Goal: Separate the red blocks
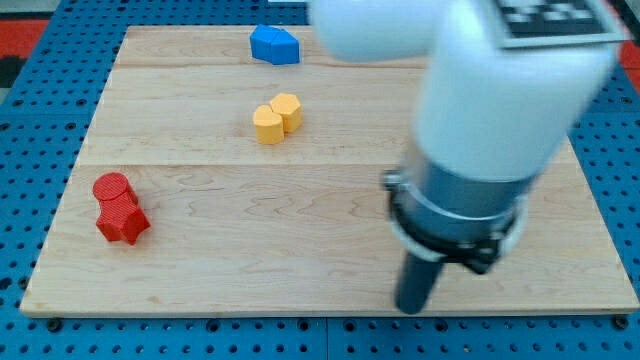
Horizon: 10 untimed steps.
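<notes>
Two red blocks touch each other at the view's left of the wooden board: a red cylinder on top and a red star-shaped block just below it. My tip is the lower end of the dark rod, low on the board at the view's right. It stands far to the right of the red blocks and touches no block.
Two yellow blocks sit together near the board's upper middle. Two blue blocks sit together at the top edge. The arm's large white and grey body hides the board's upper right. A blue pegboard surrounds the board.
</notes>
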Available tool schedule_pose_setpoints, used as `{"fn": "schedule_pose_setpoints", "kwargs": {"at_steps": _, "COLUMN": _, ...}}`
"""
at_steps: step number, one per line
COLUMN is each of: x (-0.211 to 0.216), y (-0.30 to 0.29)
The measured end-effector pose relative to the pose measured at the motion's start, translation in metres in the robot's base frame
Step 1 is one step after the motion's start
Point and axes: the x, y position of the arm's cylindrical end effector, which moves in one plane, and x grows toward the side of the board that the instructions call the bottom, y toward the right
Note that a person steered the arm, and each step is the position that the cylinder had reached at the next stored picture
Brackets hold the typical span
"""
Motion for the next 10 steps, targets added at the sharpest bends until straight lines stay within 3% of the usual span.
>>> {"fn": "schedule_pose_setpoints", "kwargs": {"at_steps": 3, "x": -0.002, "y": -0.183}}
{"fn": "schedule_pose_setpoints", "kwargs": {"at_steps": 4, "x": -0.021, "y": -0.250}}
{"fn": "schedule_pose_setpoints", "kwargs": {"at_steps": 5, "x": -0.068, "y": -0.280}}
{"fn": "schedule_pose_setpoints", "kwargs": {"at_steps": 6, "x": -0.107, "y": -0.280}}
{"fn": "schedule_pose_setpoints", "kwargs": {"at_steps": 8, "x": -0.118, "y": -0.345}}
{"fn": "schedule_pose_setpoints", "kwargs": {"at_steps": 9, "x": -0.145, "y": -0.315}}
{"fn": "schedule_pose_setpoints", "kwargs": {"at_steps": 10, "x": -0.157, "y": -0.235}}
